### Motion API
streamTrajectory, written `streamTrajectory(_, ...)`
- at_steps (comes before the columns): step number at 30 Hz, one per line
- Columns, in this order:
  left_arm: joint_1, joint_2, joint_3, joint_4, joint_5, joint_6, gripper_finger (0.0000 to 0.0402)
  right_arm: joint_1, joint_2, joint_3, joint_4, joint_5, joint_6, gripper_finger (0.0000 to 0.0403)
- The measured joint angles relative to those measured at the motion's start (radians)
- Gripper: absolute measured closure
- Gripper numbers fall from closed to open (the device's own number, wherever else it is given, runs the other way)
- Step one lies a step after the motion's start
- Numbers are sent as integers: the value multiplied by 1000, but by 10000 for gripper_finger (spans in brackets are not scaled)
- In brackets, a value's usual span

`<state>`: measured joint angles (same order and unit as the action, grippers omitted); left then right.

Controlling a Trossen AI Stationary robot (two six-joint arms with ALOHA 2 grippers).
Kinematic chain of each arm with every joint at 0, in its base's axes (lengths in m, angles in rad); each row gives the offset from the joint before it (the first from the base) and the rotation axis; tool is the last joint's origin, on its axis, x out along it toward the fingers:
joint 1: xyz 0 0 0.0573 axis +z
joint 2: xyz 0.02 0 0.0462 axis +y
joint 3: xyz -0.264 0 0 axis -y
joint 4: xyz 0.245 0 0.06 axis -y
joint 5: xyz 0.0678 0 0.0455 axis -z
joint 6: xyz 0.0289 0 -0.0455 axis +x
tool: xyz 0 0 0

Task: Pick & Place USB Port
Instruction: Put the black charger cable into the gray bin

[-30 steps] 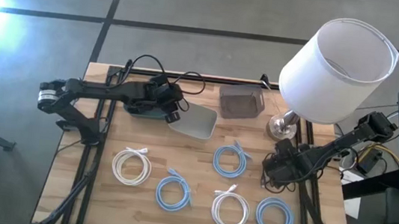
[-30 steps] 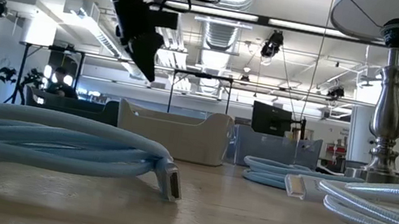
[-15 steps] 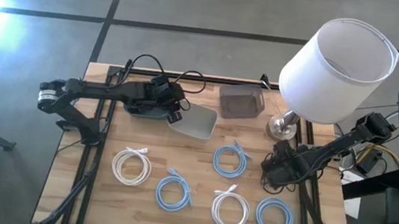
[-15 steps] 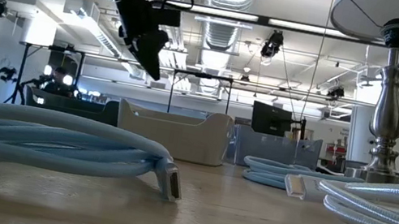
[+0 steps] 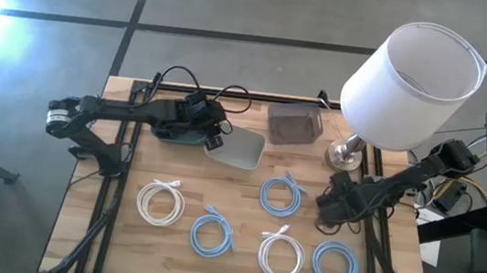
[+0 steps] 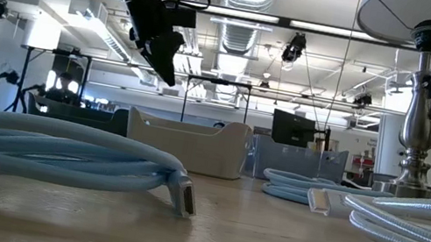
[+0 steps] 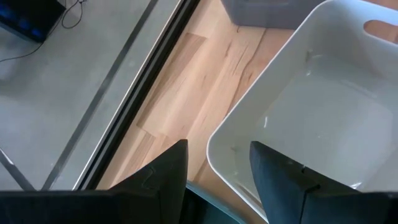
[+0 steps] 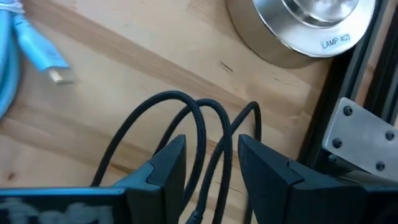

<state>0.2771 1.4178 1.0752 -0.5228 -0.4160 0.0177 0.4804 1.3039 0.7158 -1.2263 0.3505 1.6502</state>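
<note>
Several coiled cables lie flat on the wooden table: blue ones (image 5: 283, 196) (image 5: 212, 234) (image 5: 335, 264) and white ones (image 5: 160, 202) (image 5: 280, 256). One blue plug (image 8: 53, 62) shows in the right wrist view. My left gripper (image 5: 216, 140) (image 7: 217, 180) hangs open, raised above the left rim of the white bin (image 5: 240, 148) (image 7: 311, 118). My right gripper (image 5: 326, 206) (image 8: 211, 168) is open, low by the table's right side, between the lamp base (image 8: 305, 25) and the blue coil. Black cords (image 8: 199, 124) run between its fingers. My right gripper stands over loops of black cord (image 8: 186, 106) that pass between its two fingers, coming from above. Whether the fingers touch the cord, I cannot tell. My left gripper touches nothing.
A grey bin (image 5: 293, 124) sits at the far edge beside the white bin. A lamp with a big white shade (image 5: 412, 73) and metal base (image 5: 345, 153) stands at the far right, close to the right arm. Black frame rails (image 8: 348, 124) edge the table.
My right gripper has come down a little. The cables and bins lie as before.
</note>
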Motion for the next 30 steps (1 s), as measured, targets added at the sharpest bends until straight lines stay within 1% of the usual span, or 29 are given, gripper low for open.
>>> streamTrajectory(6,0,0,0,1,0,1,225,-73,41,0,3,-13,-16,262)
streamTrajectory(10,0,0,0,8,0,0,225,-117,71,-1,15,-45,-38,262)
streamTrajectory(15,0,0,0,8,0,1,225,-153,117,-2,17,-95,-37,262)
streamTrajectory(21,0,0,0,10,0,1,225,-185,154,-2,26,-126,-39,265)
streamTrajectory(25,0,0,0,12,1,0,225,-206,170,-2,33,-127,-88,285)
streamTrajectory(27,0,0,0,13,1,0,225,-215,176,-2,39,-129,-121,304)
streamTrajectory(30,0,0,0,16,6,-3,225,-228,179,-2,60,-169,-179,339)
